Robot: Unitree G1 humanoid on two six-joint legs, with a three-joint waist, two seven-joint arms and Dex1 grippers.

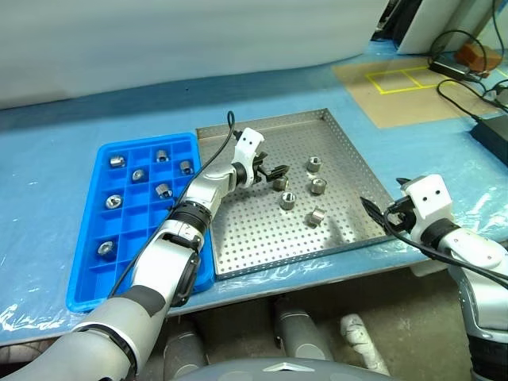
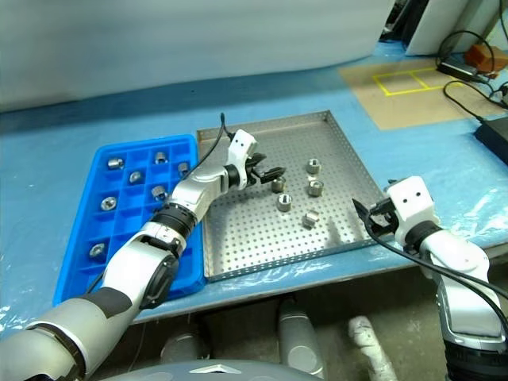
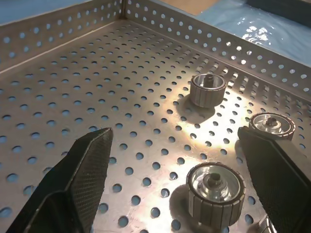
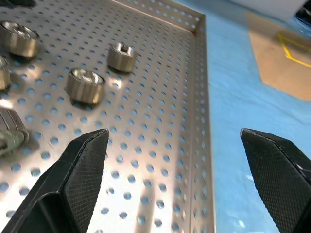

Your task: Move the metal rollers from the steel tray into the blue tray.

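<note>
At the near right corner of the steel tray [image 1: 238, 250], the right tool [image 1: 379, 216] hangs just past the tray's right rim, over the bench [image 1: 48, 159], its two black fingers spread wide with nothing between them. The blue tray [image 1: 86, 279] sits along the bench's near left part, its long side touching the steel tray's left rim. Seven metal rollers lie in its compartments, one per cell: one [image 1: 105, 248] alone in the near rows and the others in the farther rows.

Over the steel tray's left-middle floor the left tool [image 1: 272, 170] reaches in from the blue tray's side, fingers well apart and empty. Just beyond its fingertips stands a roller [image 1: 280, 183]. Four more rest on the perforated floor toward the tray's centre and right: one lying on its side [image 1: 316, 216] nearest, then one [image 1: 287, 201], one [image 1: 318, 186], and the farthest [image 1: 313, 164] toward the far rim.
</note>
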